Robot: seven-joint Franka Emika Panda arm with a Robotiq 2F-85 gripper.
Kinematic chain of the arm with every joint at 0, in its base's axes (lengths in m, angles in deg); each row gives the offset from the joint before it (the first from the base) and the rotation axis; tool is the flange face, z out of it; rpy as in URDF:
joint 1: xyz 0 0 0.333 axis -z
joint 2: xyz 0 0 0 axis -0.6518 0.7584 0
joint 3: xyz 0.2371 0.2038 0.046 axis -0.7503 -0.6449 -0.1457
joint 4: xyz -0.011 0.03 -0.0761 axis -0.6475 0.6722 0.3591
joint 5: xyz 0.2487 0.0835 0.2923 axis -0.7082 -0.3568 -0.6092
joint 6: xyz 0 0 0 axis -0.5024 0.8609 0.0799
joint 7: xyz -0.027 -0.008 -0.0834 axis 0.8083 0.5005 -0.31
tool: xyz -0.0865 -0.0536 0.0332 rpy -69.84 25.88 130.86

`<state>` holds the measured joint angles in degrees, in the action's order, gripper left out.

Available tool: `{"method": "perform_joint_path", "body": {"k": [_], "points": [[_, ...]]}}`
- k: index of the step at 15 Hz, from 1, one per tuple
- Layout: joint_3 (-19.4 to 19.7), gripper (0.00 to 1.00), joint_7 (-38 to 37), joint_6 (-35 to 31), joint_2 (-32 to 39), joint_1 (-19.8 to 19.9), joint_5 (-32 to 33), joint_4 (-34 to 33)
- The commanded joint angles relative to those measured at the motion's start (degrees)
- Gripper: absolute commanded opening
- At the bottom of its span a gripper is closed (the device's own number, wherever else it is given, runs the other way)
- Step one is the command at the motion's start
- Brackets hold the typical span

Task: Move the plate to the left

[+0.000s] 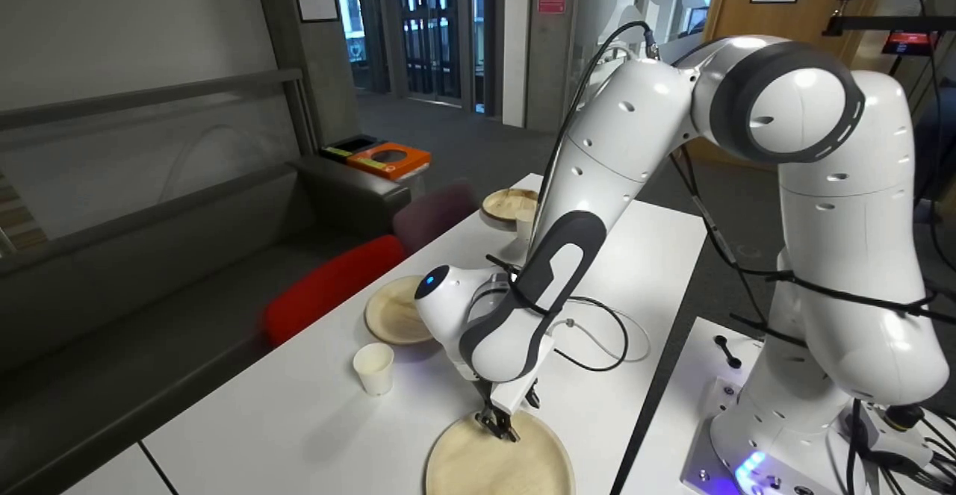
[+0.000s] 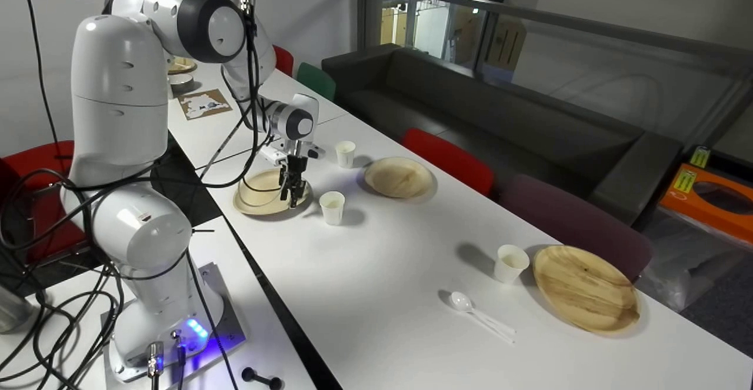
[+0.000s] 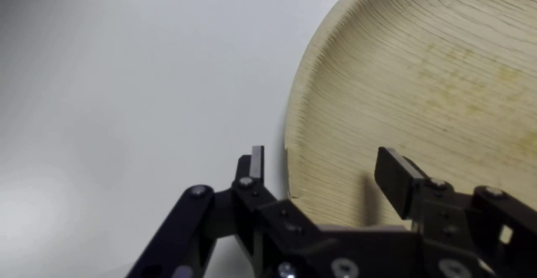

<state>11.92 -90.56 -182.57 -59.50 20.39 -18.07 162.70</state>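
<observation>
The plate (image 1: 497, 469) is round, flat and beige with a low rim. It lies on the white table near the front edge in an exterior view, cut by the bottom of the picture. In another exterior view the plate (image 2: 259, 200) sits below the arm, partly behind cables and the gripper. In the wrist view the plate (image 3: 419, 81) fills the right side. My gripper (image 3: 321, 160) is open and empty. Its left finger is outside the plate's rim and its right finger is over the plate's inside, with the rim between them. The gripper also shows in both exterior views (image 1: 521, 416) (image 2: 292, 195).
A deeper beige dish (image 1: 392, 312) (image 2: 398, 178) and white cups (image 1: 373, 369) (image 2: 332, 209) (image 2: 345, 155) stand near the plate. Farther along the table are another wooden dish (image 2: 585, 290), a cup (image 2: 510, 264) and white spoons (image 2: 479, 316). A dark gap (image 2: 276, 296) separates the robot's table.
</observation>
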Motion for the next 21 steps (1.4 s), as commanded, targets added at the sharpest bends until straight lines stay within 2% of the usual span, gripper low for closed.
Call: {"method": "perform_joint_path", "body": {"k": [1, 3, 8, 12, 16, 21], "points": [[0.8, 1.00, -3.9, 2.0, -2.7, -1.8, 2.2, 0.7], [0.3, 1.00, -4.9, 2.4, -5.9, -1.7, 1.6, 2.7], [-0.7, 1.00, -2.5, 1.1, -19.7, 1.4, -1.5, 9.8], [0.7, 1.00, 1.9, 1.4, -31.4, 6.1, -3.8, 14.4], [5.2, 1.00, 7.8, 1.6, -39.9, 13.2, -6.5, 17.6], [14.1, 1.00, 16.7, 4.1, -45.9, 23.1, -7.2, 17.2]]}}
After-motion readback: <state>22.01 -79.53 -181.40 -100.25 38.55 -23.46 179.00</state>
